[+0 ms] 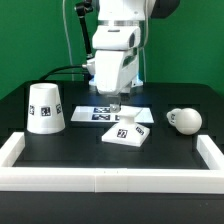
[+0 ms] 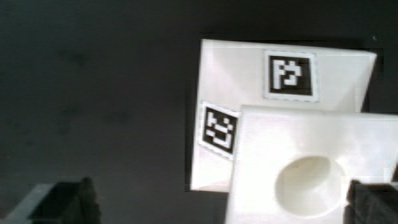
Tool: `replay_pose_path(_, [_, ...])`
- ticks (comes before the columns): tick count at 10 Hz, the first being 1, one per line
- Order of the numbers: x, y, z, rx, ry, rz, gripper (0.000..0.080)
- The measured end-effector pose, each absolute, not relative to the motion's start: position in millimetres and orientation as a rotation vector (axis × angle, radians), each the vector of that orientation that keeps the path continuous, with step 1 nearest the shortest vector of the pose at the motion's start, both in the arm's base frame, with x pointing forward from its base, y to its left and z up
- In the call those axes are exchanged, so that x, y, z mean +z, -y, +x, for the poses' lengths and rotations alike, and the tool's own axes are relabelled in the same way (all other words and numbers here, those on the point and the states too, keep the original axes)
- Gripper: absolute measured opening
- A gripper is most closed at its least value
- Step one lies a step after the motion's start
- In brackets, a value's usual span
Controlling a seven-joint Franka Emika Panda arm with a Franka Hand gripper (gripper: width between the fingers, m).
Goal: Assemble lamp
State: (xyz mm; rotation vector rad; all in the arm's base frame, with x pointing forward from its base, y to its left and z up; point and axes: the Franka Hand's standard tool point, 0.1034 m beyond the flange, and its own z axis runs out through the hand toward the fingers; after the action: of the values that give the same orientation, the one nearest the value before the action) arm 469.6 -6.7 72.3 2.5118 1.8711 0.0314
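The lamp's square base (image 1: 127, 131) lies on the black table near the middle, tags on its sloping sides. In the wrist view the base (image 2: 285, 120) shows two tags and a round socket (image 2: 311, 185). My gripper (image 1: 117, 103) hangs just above the base's far edge, open and empty. In the wrist view the gripper (image 2: 217, 205) has dark fingertips (image 2: 63, 200) wide apart, with part of the base between them. The cup-shaped shade (image 1: 45, 107) stands at the exterior view's left. The round bulb (image 1: 185, 120) lies on its side at the right.
The marker board (image 1: 98, 113) lies flat behind the base, partly under the gripper. A low white wall (image 1: 100, 180) frames the table's front and sides. Black cables run behind the arm.
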Motion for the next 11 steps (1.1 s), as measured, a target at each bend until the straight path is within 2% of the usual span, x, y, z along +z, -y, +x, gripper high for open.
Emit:
replay_pose_path(4, [59.1,3,462,0.006,-1.827,2.567,0.0700])
replay_pose_path(7, [58.6,2,464,0.009,-1.821,2.570,0.0700])
replay_pose_path(9, [59.0,3,465,0.006,-1.820,2.572,0.0456])
replay_pose_path(10, [58.8,3,464,0.005,-1.819,2.573,0.0456])
replay_pose_path(11, [58.8,3,464,0.005,-1.819,2.573,0.0282])
